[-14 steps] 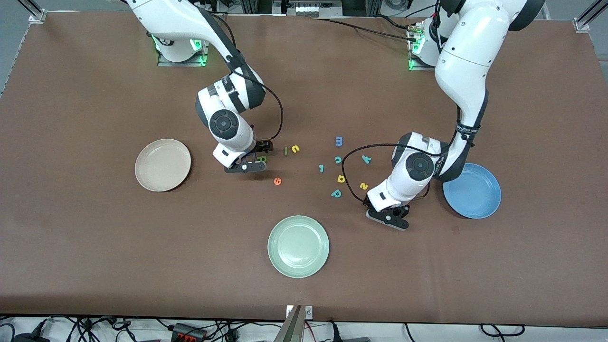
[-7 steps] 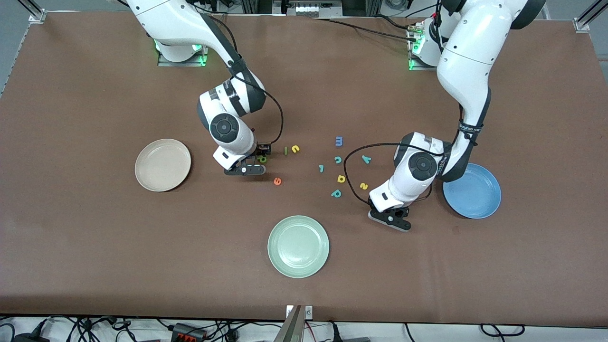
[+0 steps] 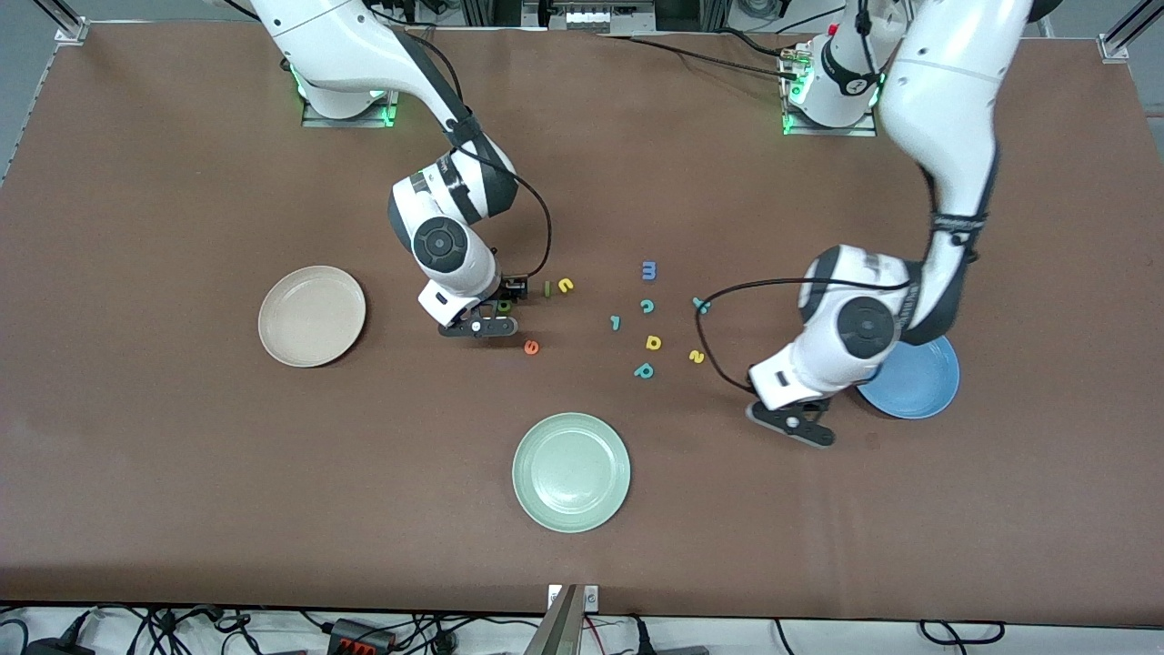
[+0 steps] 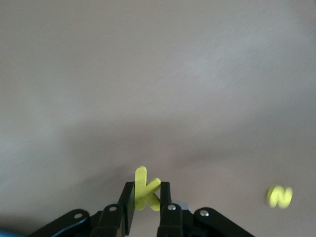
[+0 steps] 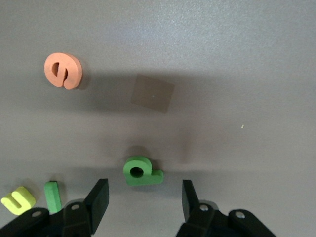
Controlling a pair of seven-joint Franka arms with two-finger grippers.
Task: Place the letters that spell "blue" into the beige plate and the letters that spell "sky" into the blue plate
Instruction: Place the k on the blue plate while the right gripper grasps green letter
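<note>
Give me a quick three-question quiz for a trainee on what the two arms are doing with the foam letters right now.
1. True or false: the left tool is shut on the yellow k.
2. Fill in: of the orange e and the blue m, the one nearer the front camera is the ____.
3. Which letter does the open right tool straddle on the table? A: orange e. B: dark green b. C: blue m.
Key: 1 true; 2 orange e; 3 B.
</note>
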